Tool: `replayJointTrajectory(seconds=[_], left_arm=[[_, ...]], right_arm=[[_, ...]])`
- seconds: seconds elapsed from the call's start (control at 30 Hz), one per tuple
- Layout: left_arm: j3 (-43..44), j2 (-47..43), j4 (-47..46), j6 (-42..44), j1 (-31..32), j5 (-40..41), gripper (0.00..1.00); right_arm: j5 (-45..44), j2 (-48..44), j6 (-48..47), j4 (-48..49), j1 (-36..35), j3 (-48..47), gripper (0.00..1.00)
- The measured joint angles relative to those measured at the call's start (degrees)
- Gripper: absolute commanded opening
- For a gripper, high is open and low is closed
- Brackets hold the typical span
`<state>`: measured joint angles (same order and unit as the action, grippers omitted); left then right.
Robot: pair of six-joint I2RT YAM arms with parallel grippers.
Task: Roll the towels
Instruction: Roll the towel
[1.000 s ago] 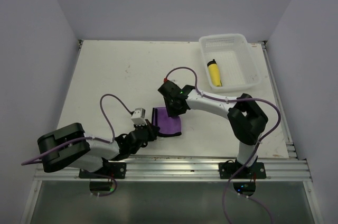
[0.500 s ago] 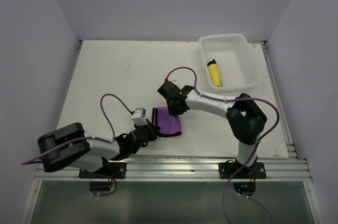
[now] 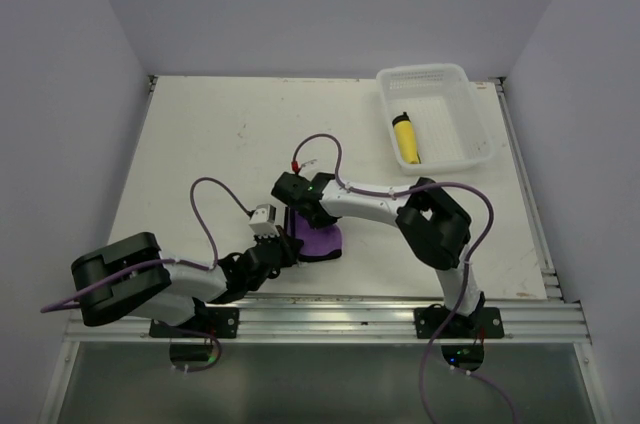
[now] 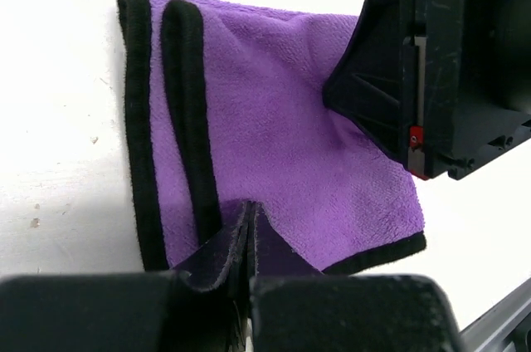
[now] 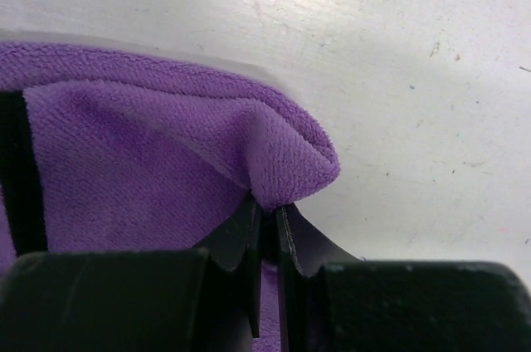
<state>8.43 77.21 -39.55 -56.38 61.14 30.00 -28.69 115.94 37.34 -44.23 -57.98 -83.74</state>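
**Towel rolling, second cloth in hand.** The bright yellow towel (image 3: 405, 140), black at one end, lies as a tight cylinder inside the white perforated plastic basket (image 3: 478, 134) at the far right of the white tabletop (image 3: 200, 144). That half of the task appears complete. The small purple towel (image 3: 322, 241), soft terry with black edging, lies near the front middle of the table between the two arms. It is folded over so that two black hems run side by side along one edge, but it is flat rather than rolled. The left gripper (image 4: 250, 240) is closed tight, its tips resting on the purple cloth just beside the inner hem, pinning that side. The right gripper (image 5: 267, 223) is nipped almost closed on a raised fold of purple cloth at the opposite side, where the fabric bunches into a rounded lip just above its fingertips. On this evidence the roll has barely begun: the purple towel has yet to be wound up and, presumably, placed beside the yellow one.
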Motion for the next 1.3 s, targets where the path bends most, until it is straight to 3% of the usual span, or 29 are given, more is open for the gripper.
replayJointTrajectory(seconds=[0.37,0.8,1.13,1.3], left_arm=[[0.0,-0.9,0.0,-0.1,0.0,0.0,0.00],[-0.8,-2.2,0.4,-1.6,0.0,-0.4,0.00],[-5.3,-15.7,8.1,-9.5,0.2,-1.3,0.00],[-5.5,-20.1,11.0,-10.5,1.6,-1.1,0.00]], right_arm=[[-7.3,6.7,2.5,-10.5,-0.6,-7.9,0.06],[-10.7,12.3,3.2,-18.2,-0.8,-14.1,0.16],[-11.1,14.1,3.3,-20.7,-0.8,-16.4,0.20],[-11.8,17.0,3.9,-24.9,-0.8,-20.5,0.31]])
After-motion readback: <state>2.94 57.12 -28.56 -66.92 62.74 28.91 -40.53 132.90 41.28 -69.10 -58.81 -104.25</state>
